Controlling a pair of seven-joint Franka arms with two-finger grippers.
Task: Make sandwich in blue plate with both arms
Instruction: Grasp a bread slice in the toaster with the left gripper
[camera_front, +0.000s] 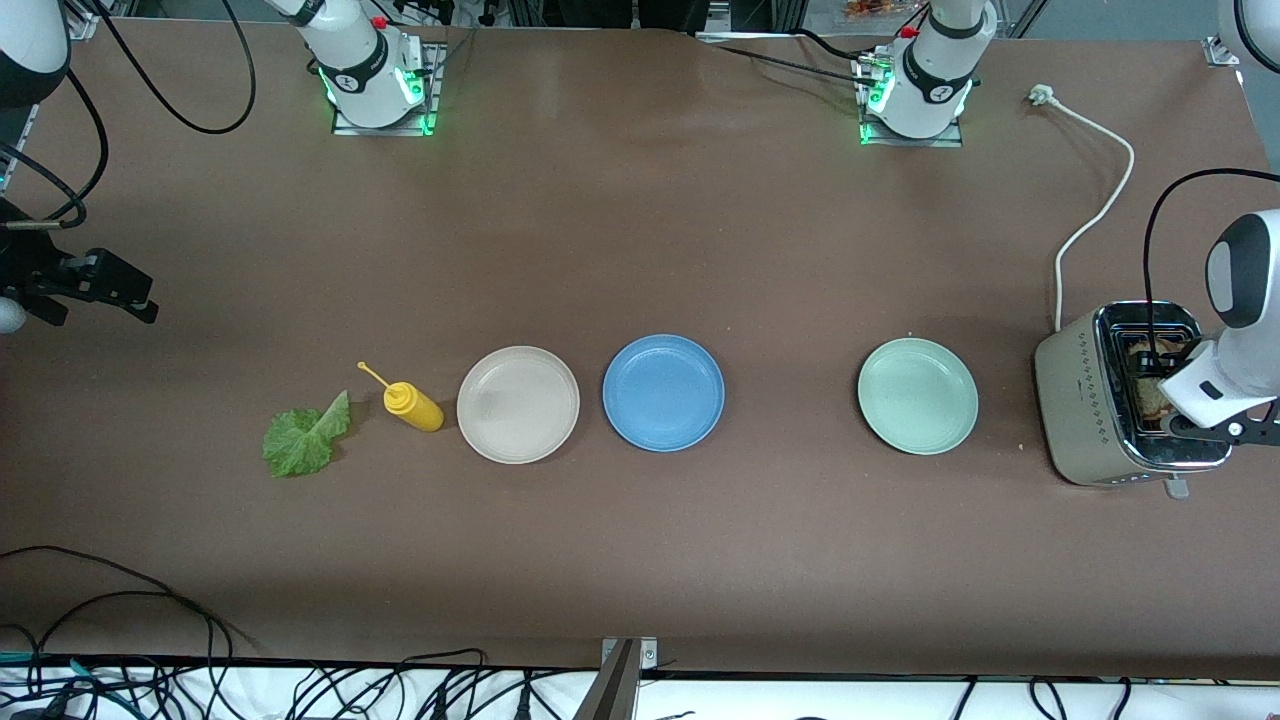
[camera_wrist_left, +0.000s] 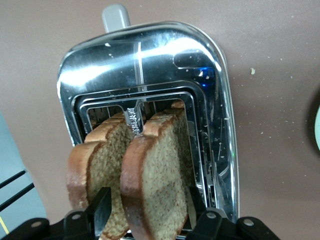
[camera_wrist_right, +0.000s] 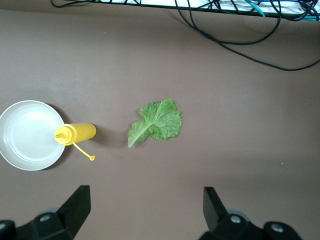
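Observation:
Two tan bread slices stand upright in the silver toaster (camera_front: 1085, 400) at the left arm's end of the table. My left gripper (camera_front: 1182, 422) is down over the toaster, open. In the left wrist view it (camera_wrist_left: 152, 215) straddles one slice (camera_wrist_left: 160, 180), with one finger (camera_wrist_left: 101, 207) between that slice and the other slice (camera_wrist_left: 102, 155); the pads do not touch. The blue plate (camera_front: 663, 392) sits empty mid-table. The lettuce leaf (camera_front: 305, 437) lies flat toward the right arm's end. My right gripper (camera_front: 95, 283) hangs open and empty above that end; its wrist view (camera_wrist_right: 145, 195) shows the lettuce (camera_wrist_right: 156, 122).
A beige plate (camera_front: 518, 404) and a yellow squeeze bottle (camera_front: 412, 405) on its side lie between the lettuce and the blue plate. A pale green plate (camera_front: 917, 395) sits between the blue plate and the toaster. The toaster's white cord (camera_front: 1100, 200) runs toward the left arm's base.

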